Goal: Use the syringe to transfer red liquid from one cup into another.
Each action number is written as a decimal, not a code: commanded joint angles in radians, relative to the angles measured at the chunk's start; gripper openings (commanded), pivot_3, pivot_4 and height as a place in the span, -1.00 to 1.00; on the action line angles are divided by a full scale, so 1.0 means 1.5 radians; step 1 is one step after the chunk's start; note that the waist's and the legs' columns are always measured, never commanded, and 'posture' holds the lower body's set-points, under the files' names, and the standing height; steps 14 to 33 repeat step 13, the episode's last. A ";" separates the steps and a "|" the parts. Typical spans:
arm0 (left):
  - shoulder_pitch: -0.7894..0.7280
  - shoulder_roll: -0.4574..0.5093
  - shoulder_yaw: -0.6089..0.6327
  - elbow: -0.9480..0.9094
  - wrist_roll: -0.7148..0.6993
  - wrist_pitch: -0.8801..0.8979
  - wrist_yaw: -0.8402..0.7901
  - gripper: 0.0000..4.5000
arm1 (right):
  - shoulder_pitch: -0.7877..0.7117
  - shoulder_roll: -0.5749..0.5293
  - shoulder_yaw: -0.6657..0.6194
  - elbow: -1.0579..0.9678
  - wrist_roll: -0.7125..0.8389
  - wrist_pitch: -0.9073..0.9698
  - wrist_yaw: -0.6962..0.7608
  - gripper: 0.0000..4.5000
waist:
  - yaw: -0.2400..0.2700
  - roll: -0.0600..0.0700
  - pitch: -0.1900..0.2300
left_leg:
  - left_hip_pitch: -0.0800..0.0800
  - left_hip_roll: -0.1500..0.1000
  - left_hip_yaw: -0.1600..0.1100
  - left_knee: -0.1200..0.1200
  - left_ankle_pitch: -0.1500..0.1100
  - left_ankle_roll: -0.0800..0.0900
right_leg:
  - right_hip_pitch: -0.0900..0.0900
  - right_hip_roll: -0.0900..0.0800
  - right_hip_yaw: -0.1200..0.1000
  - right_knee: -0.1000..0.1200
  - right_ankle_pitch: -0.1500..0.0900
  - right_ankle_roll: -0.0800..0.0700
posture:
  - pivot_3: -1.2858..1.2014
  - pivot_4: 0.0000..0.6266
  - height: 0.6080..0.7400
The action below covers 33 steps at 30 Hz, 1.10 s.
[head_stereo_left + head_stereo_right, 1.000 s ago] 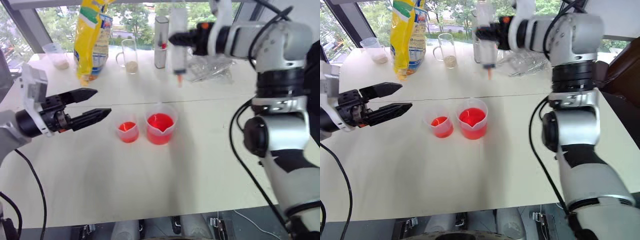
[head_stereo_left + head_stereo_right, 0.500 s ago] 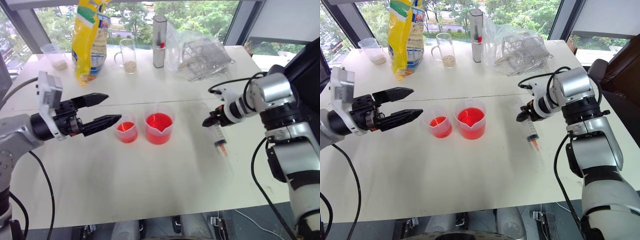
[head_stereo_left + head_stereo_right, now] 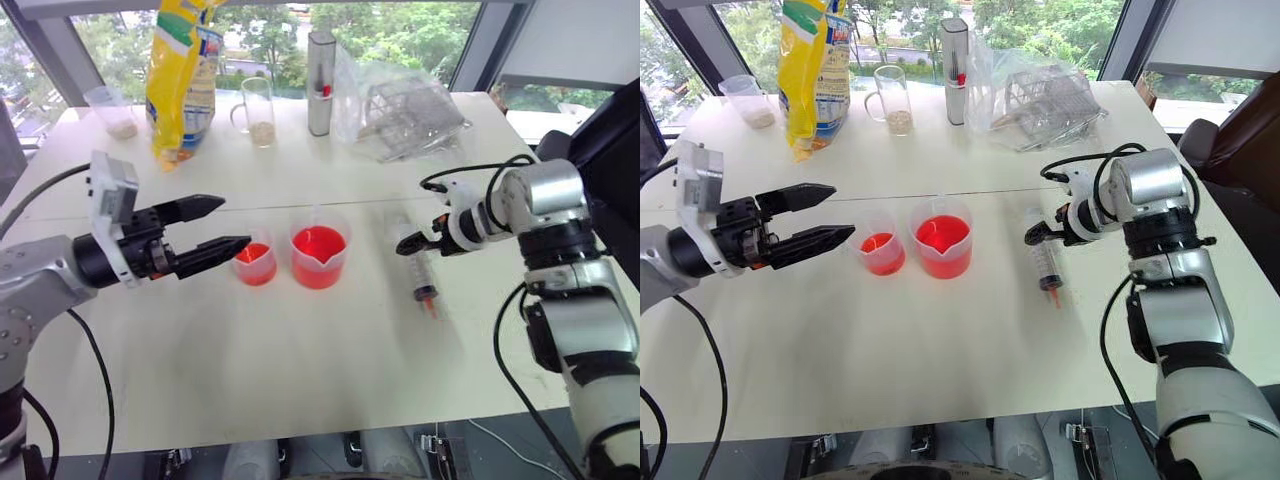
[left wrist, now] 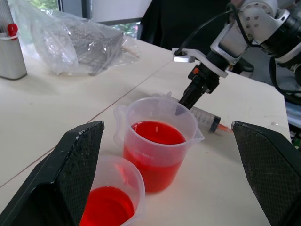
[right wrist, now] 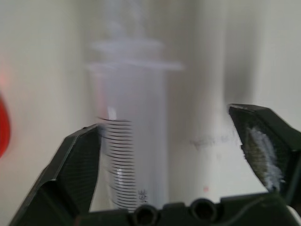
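Clear fat-barrelled plastic syringe (image 3: pixel 1044 262) with black graduations and an orange-red tip lies flat on the white table (image 3: pixel 940 360), right of the cups. My right gripper (image 3: pixel 421 245) is parked over its plunger end, jaws wide, nothing held. Left gripper (image 3: pixel 216 226) hangs level beside the small clear plastic cup (image 3: pixel 255 263), jaws wide and empty. My guess is it's there to steady the cups. Wider spouted clear beaker (image 3: pixel 319 256) holds translucent red liquid (image 4: pixel 154 140); the small cup has some too.
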 commanded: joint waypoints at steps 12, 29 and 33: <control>0.122 0.096 0.123 -0.005 0.002 0.000 -0.090 1.00 | 0.219 -0.340 -0.157 -0.438 0.157 -0.312 0.376 0.99 | 0.001 -0.001 0.001 | 0.001 0.001 0.000 0.000 0.000 0.000 | 0.001 0.000 0.000 -0.001 -0.002 0.000 | 0.03 -0.52 1.00; 0.130 0.099 0.130 -0.003 0.001 0.000 -0.096 1.00 | 0.232 -0.344 -0.175 -0.447 0.171 -0.315 0.384 0.99 | 0.001 -0.001 0.001 | 0.001 0.001 0.000 0.000 0.000 0.000 | 0.001 0.000 0.000 -0.001 -0.003 -0.001 | 0.03 -0.52 1.00; 0.130 0.099 0.130 -0.003 0.001 0.000 -0.096 1.00 | 0.232 -0.344 -0.175 -0.447 0.171 -0.315 0.384 0.99 | 0.001 -0.001 0.001 | 0.001 0.001 0.000 0.000 0.000 0.000 | 0.001 0.000 0.000 -0.001 -0.003 -0.001 | 0.03 -0.52 1.00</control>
